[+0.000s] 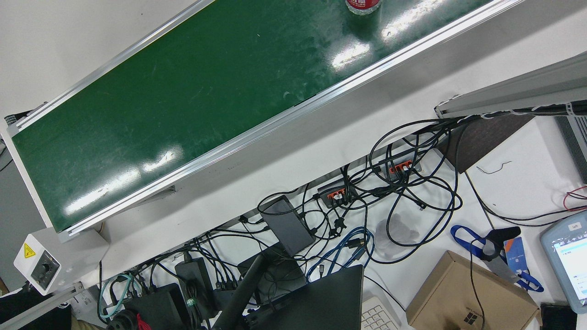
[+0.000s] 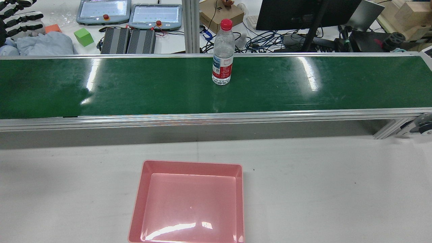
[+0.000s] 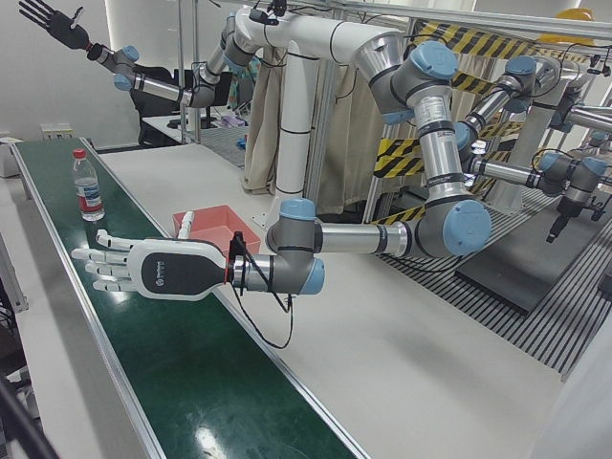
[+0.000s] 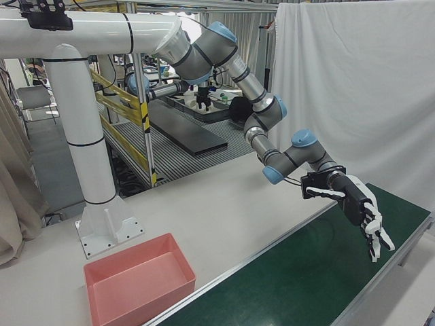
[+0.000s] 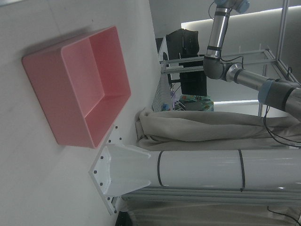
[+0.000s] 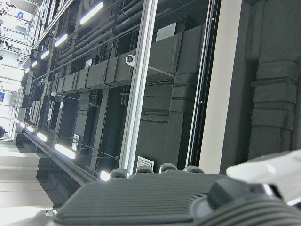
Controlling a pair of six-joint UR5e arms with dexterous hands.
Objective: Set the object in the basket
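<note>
table [image 2: 303, 189]: white, carries pink basket [image 2: 189, 168] near centre-left
belt [image 2: 135, 87]: green, far side, water bottle [image 2: 222, 50] upright mid-belt

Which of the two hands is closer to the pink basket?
Left. The left hand hovers above the green belt, off the pink basket's left side. The right hand hangs farther away, above the belt's opposite end.

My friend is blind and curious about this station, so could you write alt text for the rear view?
A clear water bottle with a red cap and red label stands upright on a long green conveyor belt that runs across the picture. Nearer the camera, an empty pink basket sits on the grey table; cluttered desks lie beyond the belt.
</note>
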